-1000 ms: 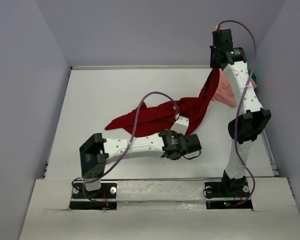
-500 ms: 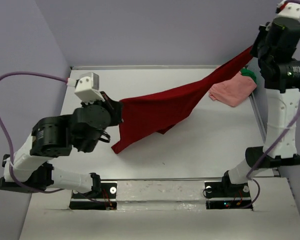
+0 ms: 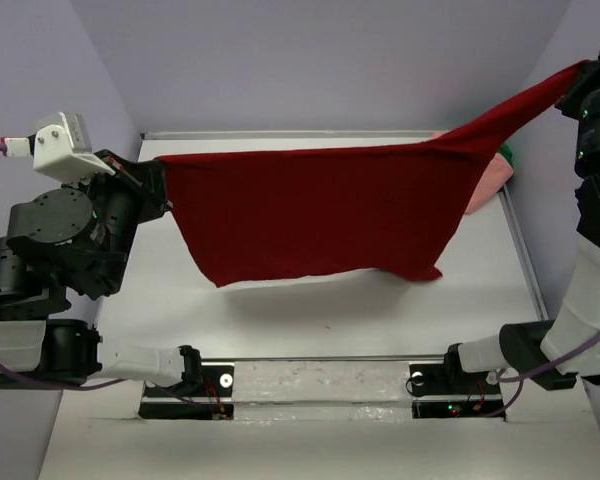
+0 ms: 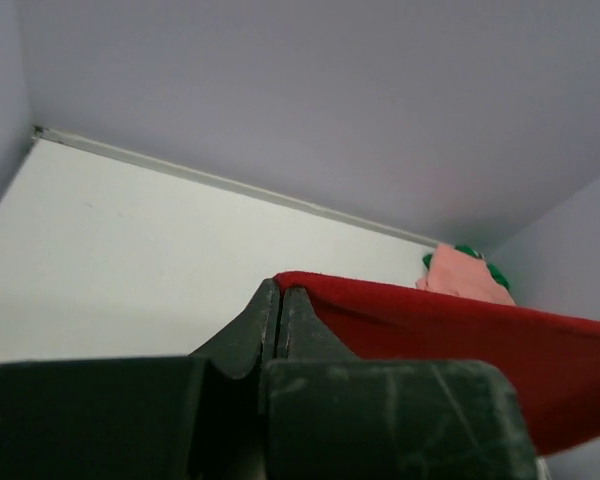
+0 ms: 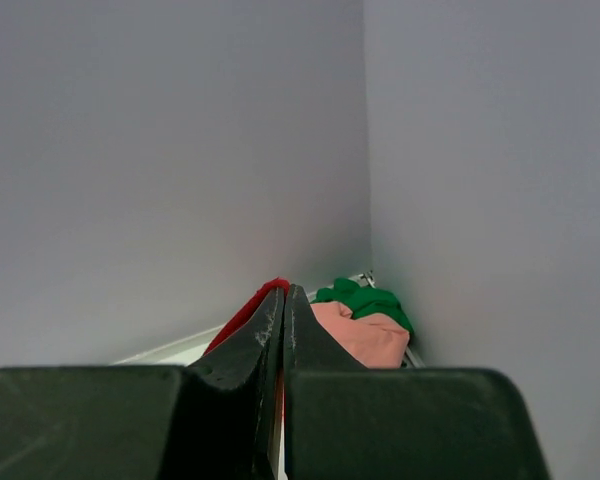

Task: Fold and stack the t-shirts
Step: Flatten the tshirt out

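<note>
Now the red shirt (image 3: 320, 215) hangs spread as a wide sheet above the table (image 3: 310, 320), strung between the two arms. The left gripper (image 3: 158, 183) has its jaws pressed together on the top left corner, with the cloth running rightward from the tips. The right gripper (image 3: 584, 72), high at the far right, pinches the opposite corner the same way. The pink shirt (image 3: 488, 180) and green shirt (image 3: 507, 153) lie bunched in the far right corner, behind the red one. Half a second ago the red shirt sagged in a narrower slanting band, and a second ago it hung crumpled from the right gripper
</note>
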{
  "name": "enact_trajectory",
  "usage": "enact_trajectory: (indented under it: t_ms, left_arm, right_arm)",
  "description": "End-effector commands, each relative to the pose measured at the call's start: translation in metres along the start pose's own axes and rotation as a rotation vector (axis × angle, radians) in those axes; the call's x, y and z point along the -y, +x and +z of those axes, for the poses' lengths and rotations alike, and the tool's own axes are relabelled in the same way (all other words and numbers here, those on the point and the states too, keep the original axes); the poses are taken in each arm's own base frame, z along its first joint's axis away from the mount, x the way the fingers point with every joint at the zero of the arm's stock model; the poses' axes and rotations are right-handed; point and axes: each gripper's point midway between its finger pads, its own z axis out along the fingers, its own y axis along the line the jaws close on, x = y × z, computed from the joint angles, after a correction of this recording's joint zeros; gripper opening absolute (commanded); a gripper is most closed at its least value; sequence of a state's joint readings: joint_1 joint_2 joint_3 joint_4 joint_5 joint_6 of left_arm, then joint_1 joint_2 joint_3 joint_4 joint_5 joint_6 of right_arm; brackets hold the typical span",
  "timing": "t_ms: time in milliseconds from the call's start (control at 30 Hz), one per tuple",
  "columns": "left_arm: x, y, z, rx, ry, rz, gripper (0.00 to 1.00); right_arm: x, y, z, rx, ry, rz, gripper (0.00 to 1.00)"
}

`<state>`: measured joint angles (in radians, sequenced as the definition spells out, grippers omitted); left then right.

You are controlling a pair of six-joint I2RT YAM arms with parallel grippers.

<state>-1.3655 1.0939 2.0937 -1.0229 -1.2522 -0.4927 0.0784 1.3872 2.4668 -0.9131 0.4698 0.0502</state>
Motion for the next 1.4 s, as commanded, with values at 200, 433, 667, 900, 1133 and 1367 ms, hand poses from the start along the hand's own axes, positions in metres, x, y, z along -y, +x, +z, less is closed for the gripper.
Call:
enact_trajectory:
  t_ms: [200, 433, 667, 900, 1133, 1367]
  left_arm:
    - [-0.044, -0.047, -0.007, 0.065, -0.299, 0.096, 0.0]
    - [-0.001, -0.054, 0.007, 0.114, -0.304, 0.121, 0.0]
    - [0.076, -0.022, 0.059, 0.183, -0.222, 0.21, 0.0]
    - [0.083, 0.028, 0.174, 0.08, -0.133, 0.306, 0.0]
    - [0.002, -0.015, 0.239, 0.115, -0.292, 0.27, 0.0]
    - [-0.045, -0.078, 0.197, 0.242, -0.352, 0.215, 0.0]
  right_arm:
    - [-0.06, 0.064, 0.118, -0.081, -0.044, -0.113, 0.0]
    - [-0.077, 0.046, 0.105, -0.036, -0.164, -0.088, 0.0]
    - [-0.094, 0.062, 0.11, -0.077, -0.239, -0.076, 0.0]
    - [-0.086, 0.057, 0.111, -0.054, -0.206, -0.108, 0.0]
    - [-0.093, 0.061, 0.134, -0.029, -0.196, -0.14, 0.0]
    - [-0.066, 0.009, 0.099, 0.086, -0.134, -0.156, 0.0]
